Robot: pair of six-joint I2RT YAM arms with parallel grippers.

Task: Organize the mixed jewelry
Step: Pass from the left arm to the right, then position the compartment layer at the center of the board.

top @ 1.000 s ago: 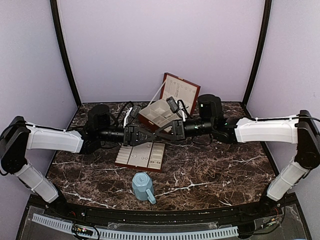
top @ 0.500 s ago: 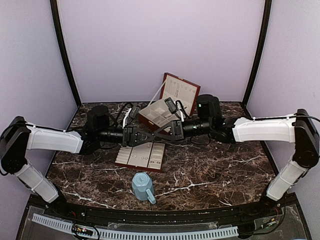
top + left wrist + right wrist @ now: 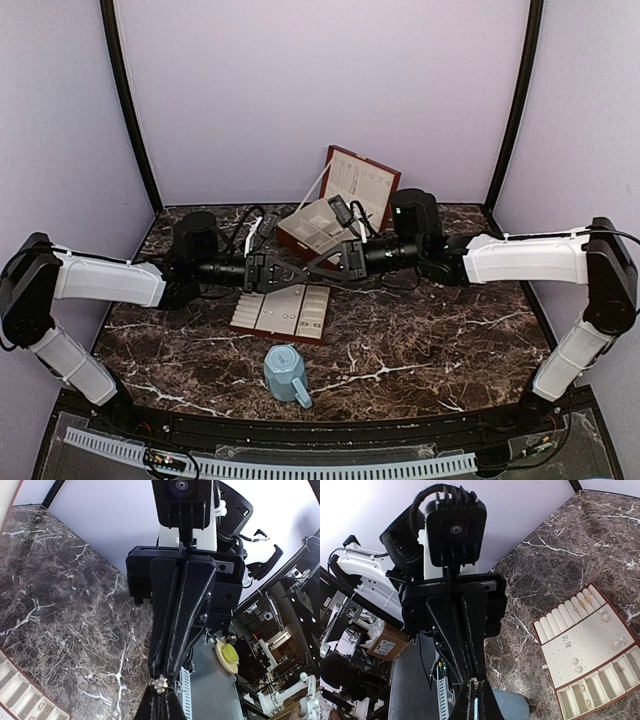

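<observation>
Your left fingers and right fingers are both closed, meeting tip to tip, a tiny silvery stud at the junction.

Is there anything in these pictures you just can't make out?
- Top view: anything between the left gripper and right gripper tips is too small.
- Left wrist view: a tiny silver piece shows there; which gripper holds it is unclear.
- Top view: box contents, too small, partly behind the right gripper.
- Right wrist view: mug, cut by bottom edge.

Marble table carries brown tray, blue mug and open box.
</observation>
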